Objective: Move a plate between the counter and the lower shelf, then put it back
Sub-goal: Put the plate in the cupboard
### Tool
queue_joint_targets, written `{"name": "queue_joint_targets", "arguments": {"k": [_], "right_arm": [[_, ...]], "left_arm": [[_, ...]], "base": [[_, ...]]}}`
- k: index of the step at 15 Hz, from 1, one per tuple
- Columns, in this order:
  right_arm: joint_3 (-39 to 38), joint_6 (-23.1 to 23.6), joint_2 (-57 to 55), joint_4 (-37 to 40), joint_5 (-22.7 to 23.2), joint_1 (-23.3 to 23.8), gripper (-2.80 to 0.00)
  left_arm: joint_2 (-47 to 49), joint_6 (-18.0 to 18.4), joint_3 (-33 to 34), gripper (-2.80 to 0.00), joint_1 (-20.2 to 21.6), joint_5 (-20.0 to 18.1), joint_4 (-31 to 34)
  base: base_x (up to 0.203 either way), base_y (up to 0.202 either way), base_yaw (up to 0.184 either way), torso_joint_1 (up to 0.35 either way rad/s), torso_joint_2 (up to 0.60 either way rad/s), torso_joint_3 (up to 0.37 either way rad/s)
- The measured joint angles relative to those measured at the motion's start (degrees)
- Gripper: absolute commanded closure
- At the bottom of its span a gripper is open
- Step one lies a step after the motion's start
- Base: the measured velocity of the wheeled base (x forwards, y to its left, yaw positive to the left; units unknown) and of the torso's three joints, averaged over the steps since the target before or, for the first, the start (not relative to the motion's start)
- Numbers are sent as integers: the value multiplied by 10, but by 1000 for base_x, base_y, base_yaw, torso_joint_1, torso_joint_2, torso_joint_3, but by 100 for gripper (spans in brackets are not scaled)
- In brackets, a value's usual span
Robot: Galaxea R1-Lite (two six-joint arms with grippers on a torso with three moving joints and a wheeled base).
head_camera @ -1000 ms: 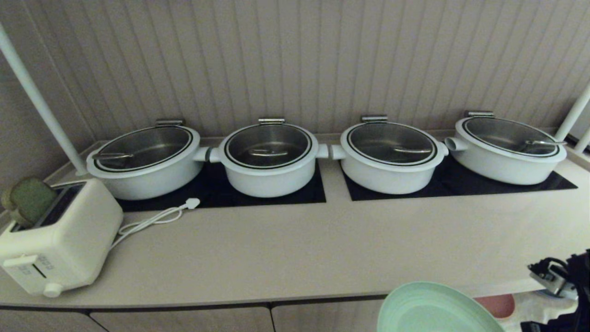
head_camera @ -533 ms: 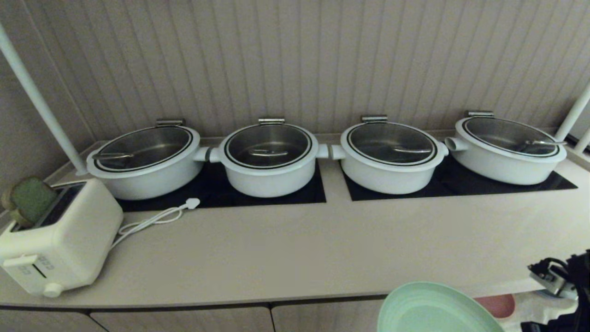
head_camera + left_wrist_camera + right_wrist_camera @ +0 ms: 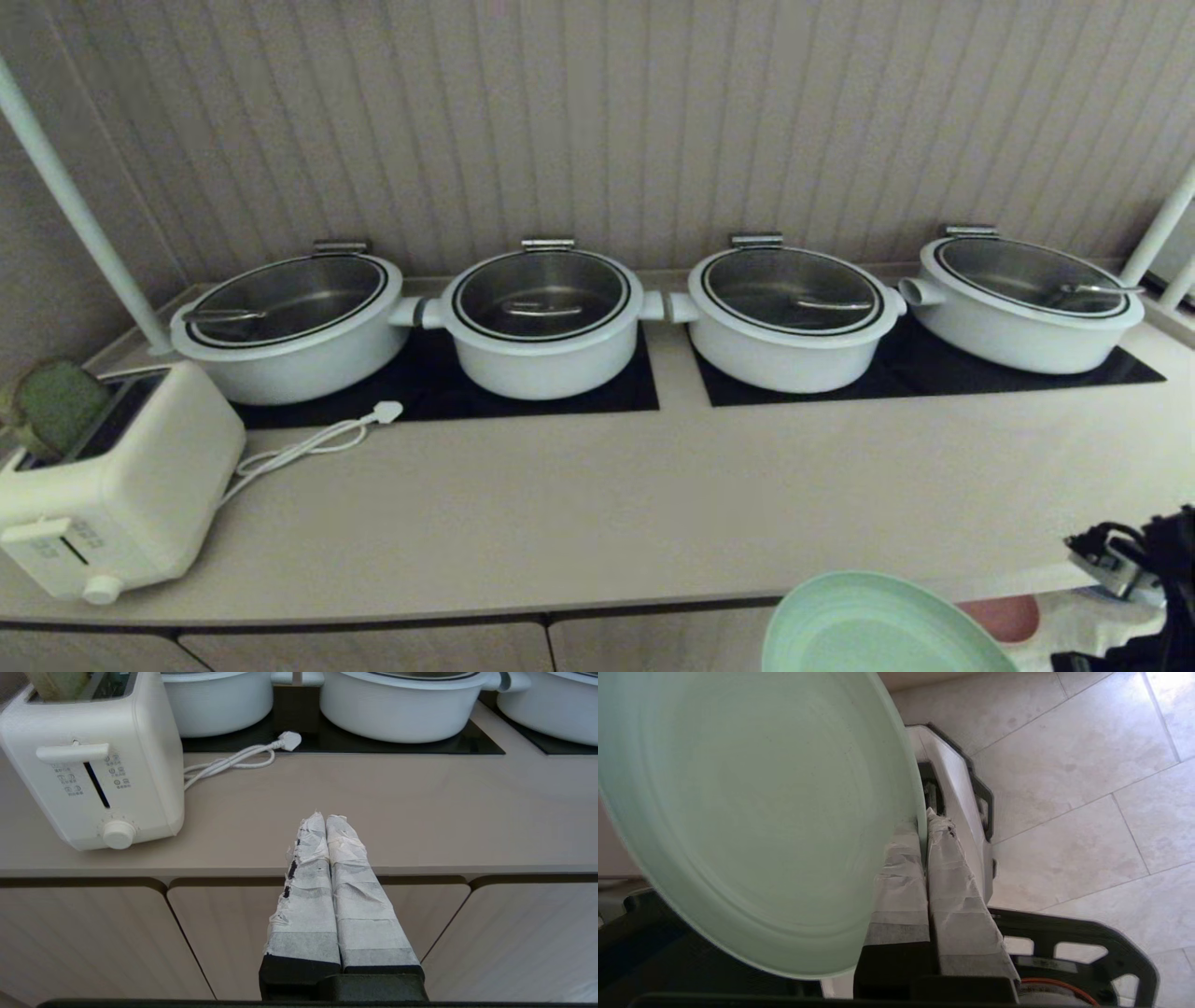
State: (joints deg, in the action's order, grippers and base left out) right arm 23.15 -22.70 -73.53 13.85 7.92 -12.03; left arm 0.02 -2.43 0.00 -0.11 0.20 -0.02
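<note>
Toaster [image 3: 103,485] at bench [image 3: 597,523] left end; four pots along the back edge. Left gripper [image 3: 327,819] idle before the bench front, fingers [image 3: 310,858] pressed together, empty. Right gripper [image 3: 926,816] clenched on the mint-green plate [image 3: 878,625] rim, held off the front right edge. Plate looks light, stiff, slippery; rim pinch suits.

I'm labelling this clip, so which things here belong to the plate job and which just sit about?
Job:
- small round mint-green plastic plate, rim pinched by the right gripper
- long beige counter

Sitting about:
- four white pots
- white toaster with cord
- pink plate
- left gripper, shut, idle
</note>
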Motion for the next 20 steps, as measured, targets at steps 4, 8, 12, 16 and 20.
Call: {"name": "queue_joint_targets", "arguments": {"k": [4, 8, 12, 16, 20], "right_arm": [[-2, 0, 0, 1, 0, 1, 0], [-3, 0, 0, 1, 0, 1, 0], [-3, 0, 0, 1, 0, 1, 0], [-3, 0, 0, 1, 0, 1, 0], [-3, 0, 0, 1, 1, 1, 0]], "left_arm": [[0, 0, 0, 0, 1, 0, 0], [0, 0, 0, 0, 1, -1, 0], [0, 0, 0, 0, 1, 0, 0], [0, 0, 0, 0, 1, 0, -1], [0, 0, 0, 0, 1, 0, 0]], "base": [[0, -192, -1, -3, 2, 7], [0, -194, 1, 1, 0, 0], [0, -193, 2, 2, 3, 3], [0, -195, 1, 1, 4, 4], [0, -195, 0, 3, 3, 2]]}}
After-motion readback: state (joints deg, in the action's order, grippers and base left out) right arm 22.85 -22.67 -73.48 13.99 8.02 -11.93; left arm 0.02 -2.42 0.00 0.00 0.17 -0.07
